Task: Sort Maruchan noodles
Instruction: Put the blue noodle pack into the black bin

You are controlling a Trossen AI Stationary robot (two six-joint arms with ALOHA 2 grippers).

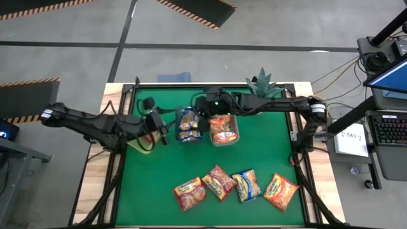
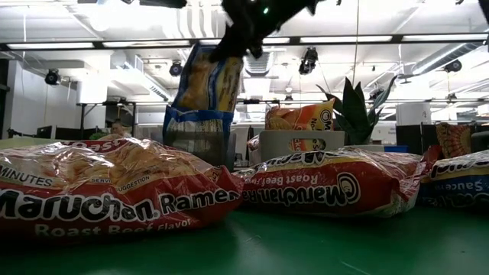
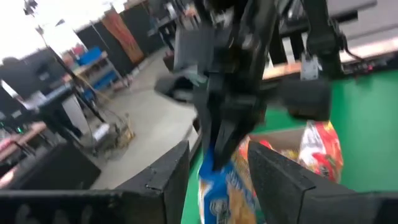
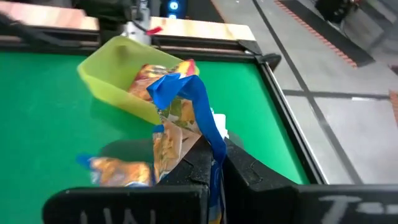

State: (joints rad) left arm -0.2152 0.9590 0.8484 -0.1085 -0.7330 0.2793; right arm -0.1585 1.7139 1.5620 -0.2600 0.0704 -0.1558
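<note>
Your right pincer (image 4: 208,163) is closed on a blue-and-yellow noodle packet (image 4: 180,115), held above the green tabletop (image 1: 267,146) near the bins. Your left pincer (image 1: 159,130) stands open beside the yellow-green bin (image 4: 109,78). Four packets (image 1: 235,186) lie in a row at the front edge; behind is a bright hall with ceiling lights (image 2: 367,38).

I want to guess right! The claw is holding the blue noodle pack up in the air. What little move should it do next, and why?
Probably lower it and let go. The right claw is shut on the blue packet, which hangs above the middle bin where another blue packet already lies. The bin beside it holds red-orange ones, so the middle bin seems the matching place. The left claw waits nearby, by the green bin.
</note>
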